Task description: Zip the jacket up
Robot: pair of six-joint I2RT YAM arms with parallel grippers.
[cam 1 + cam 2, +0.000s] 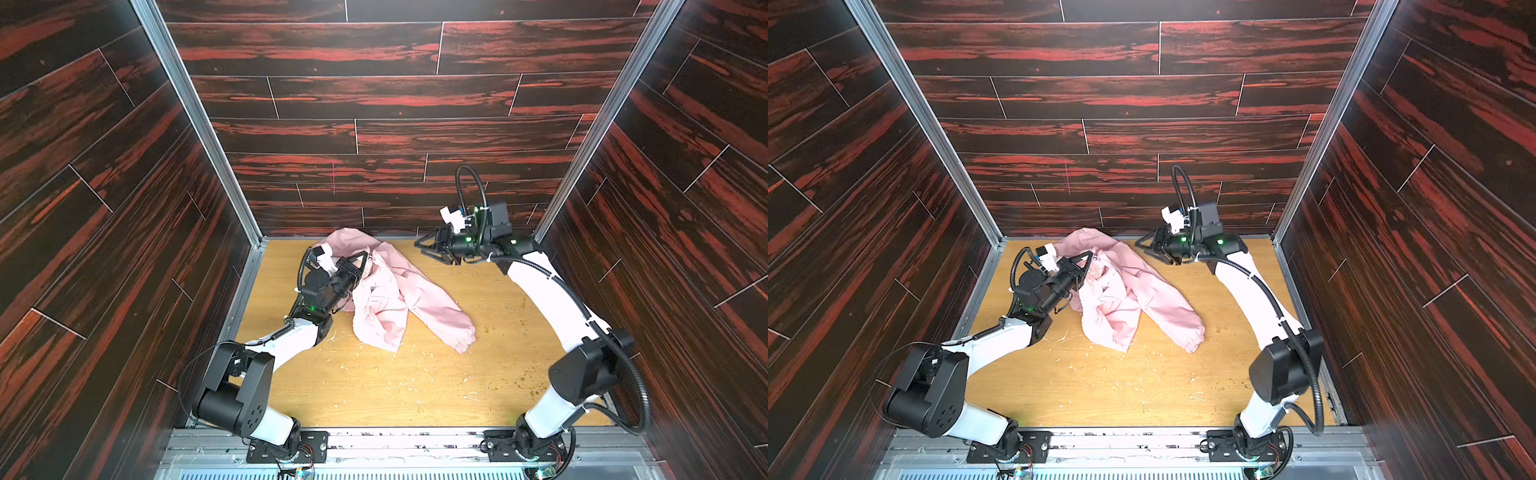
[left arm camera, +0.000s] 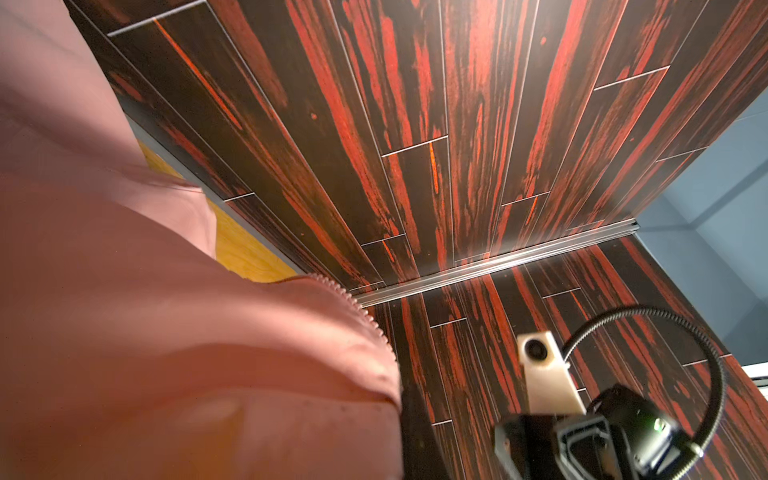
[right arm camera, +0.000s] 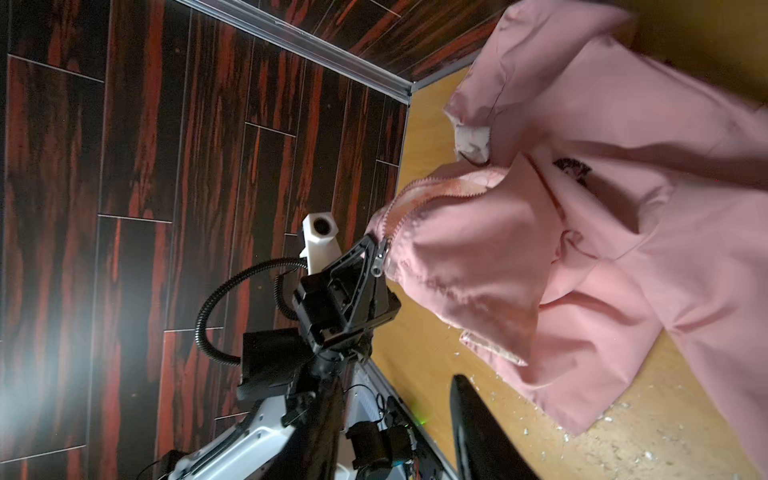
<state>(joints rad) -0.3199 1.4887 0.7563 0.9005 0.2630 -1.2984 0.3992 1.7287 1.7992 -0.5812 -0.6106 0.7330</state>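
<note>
Your pink jacket (image 1: 1133, 291), crumpled near far edge of table (image 1: 1142, 395), left gripper (image 1: 1091, 258) pinching its fabric, right gripper (image 1: 1144, 246) spread, just beside

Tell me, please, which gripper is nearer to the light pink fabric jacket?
Left: the left gripper is shut on the jacket; the right gripper hangs open, clear of it.

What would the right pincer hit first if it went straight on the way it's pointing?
The right pincer would likely meet the jacket first, near the edge the left pincer grips; depth is unclear.
</note>
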